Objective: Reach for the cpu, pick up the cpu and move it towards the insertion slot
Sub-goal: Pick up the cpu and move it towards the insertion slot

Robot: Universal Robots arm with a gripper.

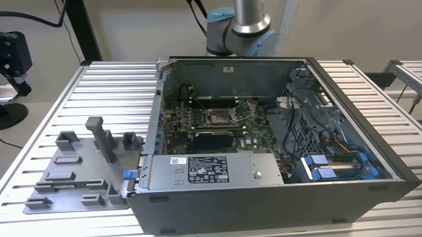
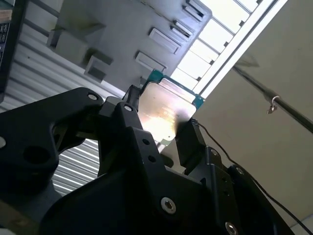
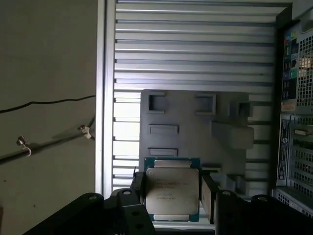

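Gripper (image 3: 172, 196) is clamped on the cpu (image 3: 172, 191): in both wrist views the chip is pinched by two opposite edges between the black fingers (image 3: 209, 193), green rim showing at the corners. The grip looks square, with no visible tilt in the jaws.

The cpu is held up off the fixture plate (image 3: 195, 144), with the plate's blocks and recesses seen well behind it. It is outside the case (image 1: 264, 74), over the plate on the ribbed table (image 1: 112, 84).

In the exterior view the slot (image 1: 219, 116) is seen inside the case on the green board, metal frame around a dark centre. The plate lies on the exterior view's left of the case, so the chip is judged well apart from the slot.

Step judged: reach and pick are done, and the carry towards the slot is in hand.

What the carry calls for, as a judgement:
- The case wall has to be cleared before any descent.
- The chip is to be kept level and the grip unchanged, since only thin edges are held.
- Chip orientation against the socket cannot be told from these views.
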